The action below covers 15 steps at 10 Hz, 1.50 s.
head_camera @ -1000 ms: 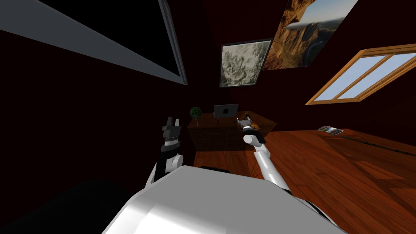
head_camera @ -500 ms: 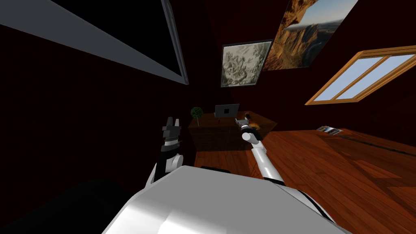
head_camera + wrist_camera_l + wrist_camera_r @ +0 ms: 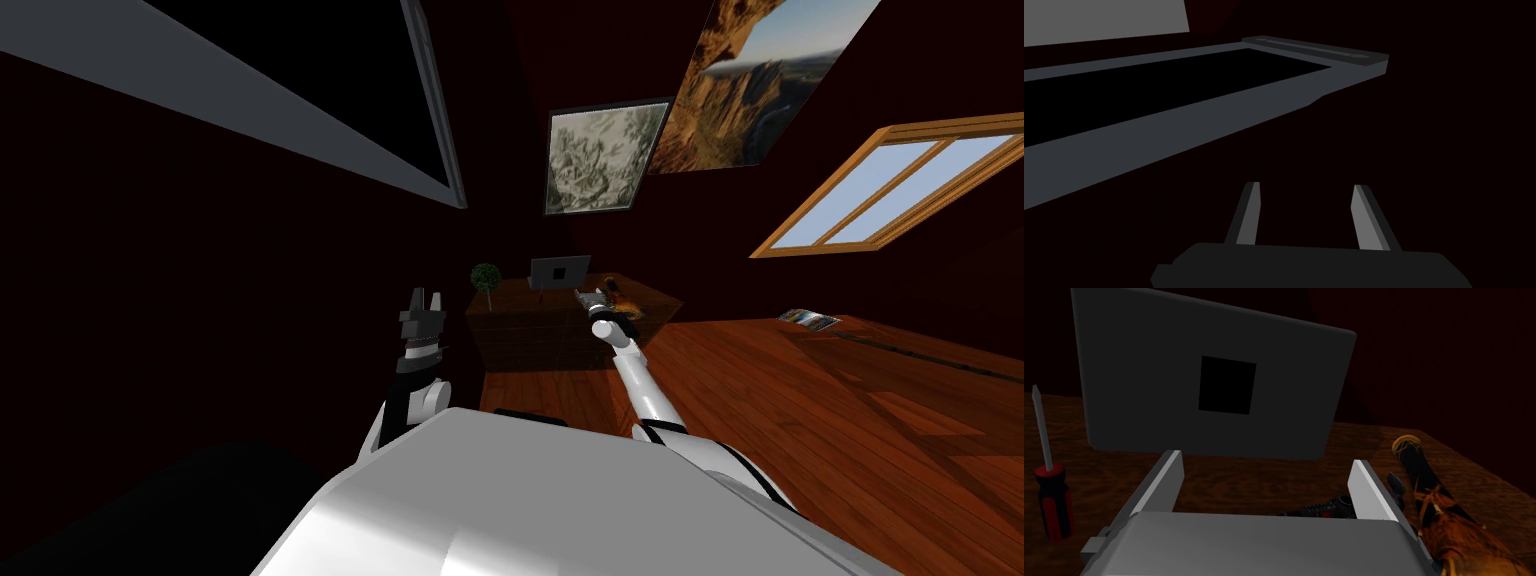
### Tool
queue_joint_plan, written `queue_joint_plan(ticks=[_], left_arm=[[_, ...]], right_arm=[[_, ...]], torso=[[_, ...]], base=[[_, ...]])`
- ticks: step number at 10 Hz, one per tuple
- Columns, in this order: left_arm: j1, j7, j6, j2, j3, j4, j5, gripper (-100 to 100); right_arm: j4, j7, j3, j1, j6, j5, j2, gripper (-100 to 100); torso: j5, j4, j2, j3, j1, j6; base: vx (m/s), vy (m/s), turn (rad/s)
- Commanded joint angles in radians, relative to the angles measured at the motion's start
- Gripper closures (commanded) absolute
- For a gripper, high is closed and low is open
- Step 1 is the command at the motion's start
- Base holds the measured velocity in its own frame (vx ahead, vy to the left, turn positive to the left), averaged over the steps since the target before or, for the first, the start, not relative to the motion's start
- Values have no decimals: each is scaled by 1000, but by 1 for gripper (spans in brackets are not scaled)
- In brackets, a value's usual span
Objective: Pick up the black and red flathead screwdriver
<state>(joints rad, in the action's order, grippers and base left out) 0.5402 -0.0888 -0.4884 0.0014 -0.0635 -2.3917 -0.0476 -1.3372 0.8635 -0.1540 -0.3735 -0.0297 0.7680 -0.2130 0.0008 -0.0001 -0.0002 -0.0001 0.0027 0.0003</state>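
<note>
Dark reddish wood marks the desk [image 3: 530,305] in the head view, where the right gripper [image 3: 590,297] reaches over the top near a grey panel [image 3: 560,270], while the left gripper [image 3: 425,300] is raised well to the side. In the left wrist view that gripper's blades stand apart, empty. In the right wrist view the right gripper [image 3: 1266,480] is spread and holds nothing; the screwdriver [image 3: 1051,498], with its red and black handle, stands upright on the wood outside one finger [image 3: 1164,483], not between the two. This looks like the approach step: the hand likely needs to shift sideways, straddle the handle, then close.
</note>
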Motion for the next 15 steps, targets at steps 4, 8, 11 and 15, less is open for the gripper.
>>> queue_joint_plan(ticks=[4,8,11,15], left_arm=[[0,0,0,0,0,0,0,0],[0,0,0,0,0,0,0,0],[0,0,0,0,0,0,0,0],[0,0,0,0,0,0,0,0]], right_arm=[[125,70,6,-99,-27,55,-4,-100],[228,99,8,-151,-41,77,-4,-100],[293,126,11,-194,-54,97,-5,-100],[416,176,19,-276,-76,133,-6,-100]], torso=[[0,0,0,0,0,0],[0,0,0,0,0,0],[0,0,-1,-1,0,0],[0,0,-1,0,0,0]], base=[[-1,36,-5],[0,31,-1],[6,36,0],[8,33,4]])
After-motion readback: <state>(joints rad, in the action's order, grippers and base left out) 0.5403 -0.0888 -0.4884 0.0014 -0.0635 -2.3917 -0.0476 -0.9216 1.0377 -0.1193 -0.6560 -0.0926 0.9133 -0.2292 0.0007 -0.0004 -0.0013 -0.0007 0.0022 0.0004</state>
